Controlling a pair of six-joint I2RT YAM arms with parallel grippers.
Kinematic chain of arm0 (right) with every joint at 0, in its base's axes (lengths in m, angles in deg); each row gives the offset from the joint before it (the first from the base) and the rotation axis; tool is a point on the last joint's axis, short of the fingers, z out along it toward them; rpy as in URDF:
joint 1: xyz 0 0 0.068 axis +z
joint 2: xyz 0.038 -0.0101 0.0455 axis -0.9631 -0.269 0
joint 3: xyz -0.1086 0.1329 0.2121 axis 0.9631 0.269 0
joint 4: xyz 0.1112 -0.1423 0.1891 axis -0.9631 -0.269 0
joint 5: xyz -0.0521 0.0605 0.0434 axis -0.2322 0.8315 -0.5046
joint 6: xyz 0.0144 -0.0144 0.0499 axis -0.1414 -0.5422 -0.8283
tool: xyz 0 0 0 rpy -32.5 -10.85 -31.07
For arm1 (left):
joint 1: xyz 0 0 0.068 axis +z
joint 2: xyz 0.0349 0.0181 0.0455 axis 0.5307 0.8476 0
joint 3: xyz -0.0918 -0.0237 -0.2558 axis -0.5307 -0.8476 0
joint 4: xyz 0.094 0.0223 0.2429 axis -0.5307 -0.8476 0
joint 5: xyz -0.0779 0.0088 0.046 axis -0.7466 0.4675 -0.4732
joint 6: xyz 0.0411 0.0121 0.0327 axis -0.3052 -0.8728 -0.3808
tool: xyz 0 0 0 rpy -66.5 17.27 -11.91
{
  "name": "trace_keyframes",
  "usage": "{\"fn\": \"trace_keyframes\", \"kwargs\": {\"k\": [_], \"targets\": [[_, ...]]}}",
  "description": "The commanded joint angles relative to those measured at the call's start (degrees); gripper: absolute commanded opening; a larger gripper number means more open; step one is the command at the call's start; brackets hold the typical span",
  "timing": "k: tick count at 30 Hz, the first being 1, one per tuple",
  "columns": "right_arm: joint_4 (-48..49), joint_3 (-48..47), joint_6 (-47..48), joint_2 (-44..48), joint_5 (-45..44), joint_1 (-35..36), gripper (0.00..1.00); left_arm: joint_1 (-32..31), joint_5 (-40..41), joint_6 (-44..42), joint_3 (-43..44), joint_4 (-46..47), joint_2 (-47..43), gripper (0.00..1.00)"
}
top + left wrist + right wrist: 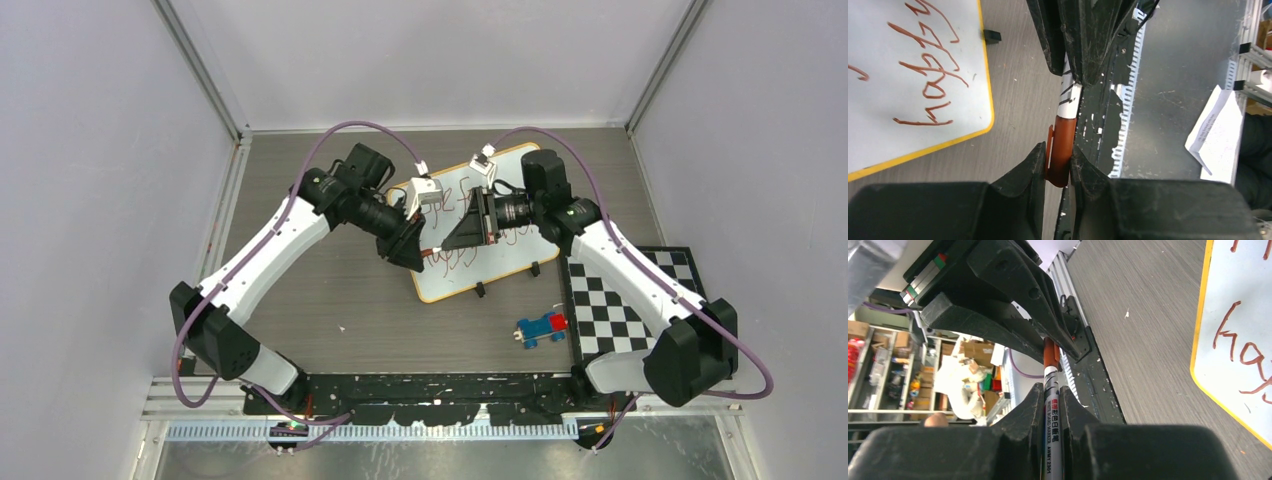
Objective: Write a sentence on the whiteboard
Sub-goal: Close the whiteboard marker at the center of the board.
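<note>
While the marker is held over the whiteboard, its red cap is clamped by the left gripper | barrel is pinched by the right gripper | red writing is seen on the whiteboard

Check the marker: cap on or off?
On. The red cap butts against the white barrel with no tip showing; left pincer is shut on the cap, right pincer on the barrel.

A smooth, glossy whiteboard with a yellow rim lies on a matt, wood-grained grey bench. The marker has a white printed barrel, apparently plastic, and a shiny red-brown cap. The black jaws look matt, scuffed and flecked with white.
</note>
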Motion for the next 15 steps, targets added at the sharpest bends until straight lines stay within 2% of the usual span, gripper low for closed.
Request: {"fn": "trace_keyframes", "kwargs": {"k": [1, 7, 15], "targets": [[-7.65, -1.90, 8.35, -1.32, -4.62, 6.79, 0.00, -2.53, -9.21, 4.36, 5.24, 19.04, 0.20, 0.00], [-6.99, -2.64, 6.96, -1.68, -3.01, 6.30, 0.00, -2.51, -7.85, 3.29, 4.74, 18.09, -0.68, 0.00], [-6.51, -2.75, 4.13, -1.27, -2.02, 0.75, 0.00, -1.23, 1.39, -3.60, 4.75, 10.71, -3.15, 0.03]]}}
